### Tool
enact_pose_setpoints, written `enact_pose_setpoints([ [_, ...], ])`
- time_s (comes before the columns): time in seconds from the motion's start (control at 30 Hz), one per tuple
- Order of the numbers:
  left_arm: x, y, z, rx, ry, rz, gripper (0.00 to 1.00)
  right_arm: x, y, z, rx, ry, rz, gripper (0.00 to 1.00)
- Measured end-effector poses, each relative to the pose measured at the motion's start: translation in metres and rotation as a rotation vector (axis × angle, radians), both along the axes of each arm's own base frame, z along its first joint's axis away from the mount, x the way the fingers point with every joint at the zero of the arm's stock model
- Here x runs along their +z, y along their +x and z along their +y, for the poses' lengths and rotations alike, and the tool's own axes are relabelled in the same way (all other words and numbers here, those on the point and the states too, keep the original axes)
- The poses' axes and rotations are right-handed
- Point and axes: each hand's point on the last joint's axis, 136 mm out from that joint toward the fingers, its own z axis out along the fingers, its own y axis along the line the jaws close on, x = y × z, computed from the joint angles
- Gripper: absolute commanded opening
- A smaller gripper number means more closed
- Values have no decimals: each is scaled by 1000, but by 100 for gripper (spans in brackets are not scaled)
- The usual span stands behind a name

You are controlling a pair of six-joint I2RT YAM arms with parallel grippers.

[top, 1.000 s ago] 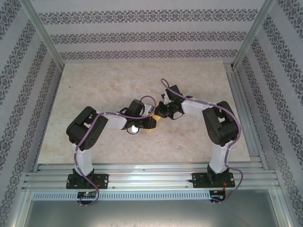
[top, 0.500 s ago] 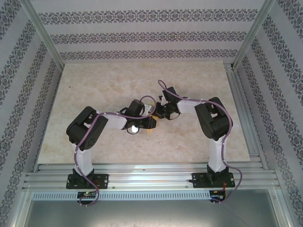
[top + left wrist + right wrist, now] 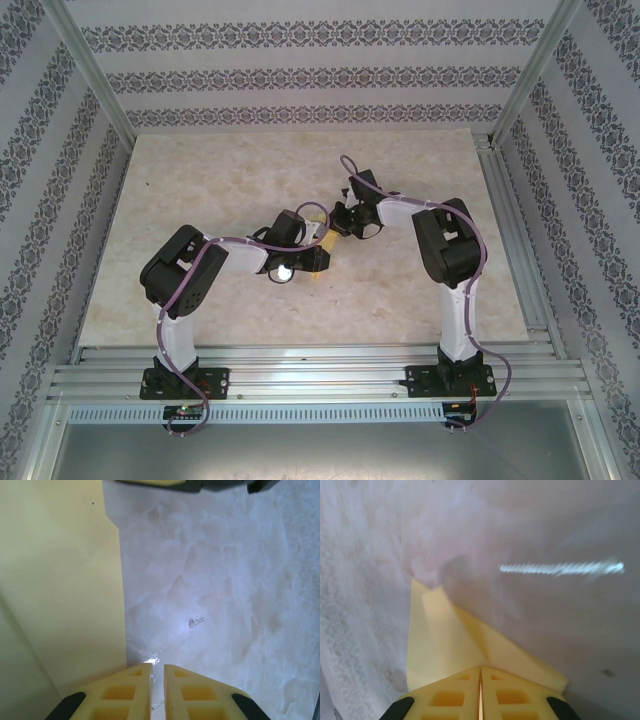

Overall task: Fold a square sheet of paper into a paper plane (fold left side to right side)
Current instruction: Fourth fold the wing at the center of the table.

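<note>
The mustard-yellow sheet of paper [image 3: 326, 240] lies mid-table between my two grippers, partly folded. In the left wrist view it covers the left side [image 3: 60, 580], with a stepped right edge. My left gripper [image 3: 157, 667] is down at that edge, its jaws a sliver apart with bare table between them. My right gripper [image 3: 480, 669] is shut on a raised fold of the paper [image 3: 440, 640], and a thin yellow line shows between its fingertips. In the top view the left gripper [image 3: 320, 258] and right gripper [image 3: 338, 224] nearly meet over the paper.
The pale marble tabletop [image 3: 220, 180] stretches around both arms. Aluminium rails run along the right edge [image 3: 510, 230] and the near edge [image 3: 320, 365]. Patterned walls enclose the back and sides. A small screw-like mark [image 3: 196, 622] lies ahead of the left fingers.
My right gripper has shifted a little toward the far side with the paper fold in it, and its elbow has swung inward. The left arm has stayed still.
</note>
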Motion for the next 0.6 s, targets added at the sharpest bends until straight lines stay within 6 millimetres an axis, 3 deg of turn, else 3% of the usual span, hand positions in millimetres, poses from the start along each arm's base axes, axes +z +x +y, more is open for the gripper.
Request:
enact_pose_setpoints([
  [0.2,0,0,0,0,0,0,15,2,25,-14,-51,-16,-31,9],
  [0.37,0,0,0,0,0,0,15,10,23,-19,-47,-28,-53,11],
  [0.47,1,0,0,0,0,-1,15,29,12,-27,-47,-25,-71,11],
  [0.6,0,0,0,0,0,1,15,71,-4,-29,-32,7,-137,10],
])
